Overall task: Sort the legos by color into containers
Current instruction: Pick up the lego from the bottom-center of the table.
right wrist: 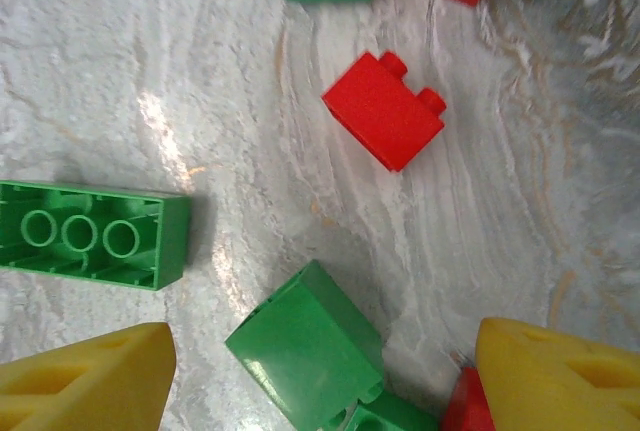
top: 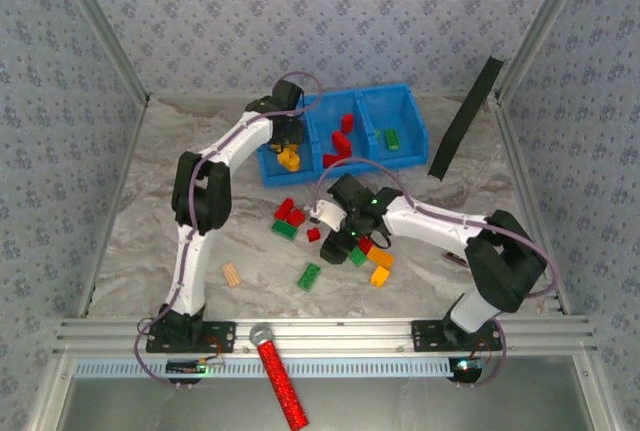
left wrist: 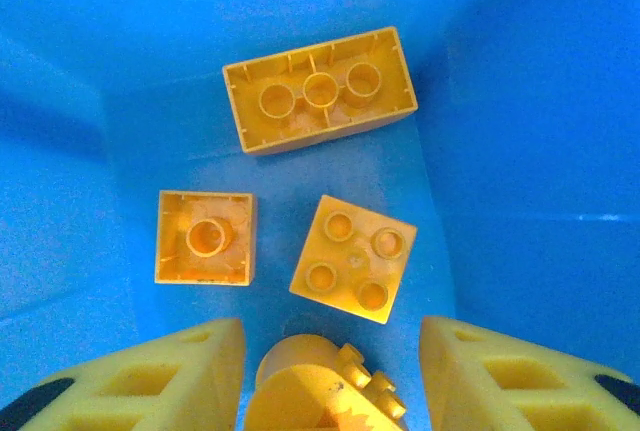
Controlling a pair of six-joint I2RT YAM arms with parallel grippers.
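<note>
The left gripper [left wrist: 330,336] hangs with jaws released in the left compartment of the blue tray [left wrist: 530,131], and the round yellow piece [left wrist: 315,391] lies loose between its pads. The right gripper [right wrist: 327,336], jaws wide apart, straddles a green brick [right wrist: 300,346] on the table [right wrist: 120,71]. Closing there could also catch the red brick [right wrist: 462,409] just beside it, which would mix the colours.

My left arm [top: 243,139] and right arm [top: 432,221] share one build — white tubular links between black joint housings. A lilac cable [top: 298,76] runs along each arm in loose loops. Each base [top: 180,329] is black. A green lamp [top: 372,191] glows on the right wrist. My fingers [left wrist: 150,381] are yellow wedges with rectangular recesses and black marks.
</note>
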